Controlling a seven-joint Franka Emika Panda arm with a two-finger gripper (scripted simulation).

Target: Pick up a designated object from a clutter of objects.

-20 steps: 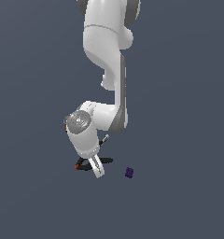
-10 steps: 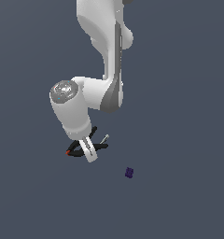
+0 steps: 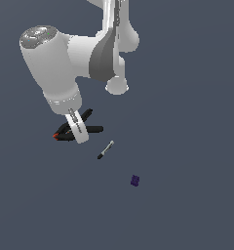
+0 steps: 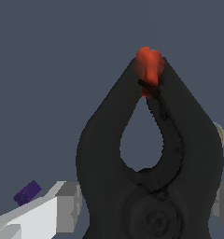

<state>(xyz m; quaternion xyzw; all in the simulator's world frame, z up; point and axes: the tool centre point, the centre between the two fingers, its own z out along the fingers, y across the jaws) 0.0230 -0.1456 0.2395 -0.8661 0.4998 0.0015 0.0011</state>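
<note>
- Clamp (image 3: 70, 132): black, red-orange tips; you have it between the gripper (image 3: 80, 133) jaws, which close on its body, apparently off the desk (image 3: 187, 146)
- Marker (image 3: 105, 149): lies just beside the clamp
- Purple cube (image 3: 135, 180): well apart
- Progress: grasp looks done; you judge the lift under way, clearance left to gain

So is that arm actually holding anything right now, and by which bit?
Yes: the end effector grips the black spring clamp across its middle, near the pivot, with the red-orange tips pointing away.
</note>
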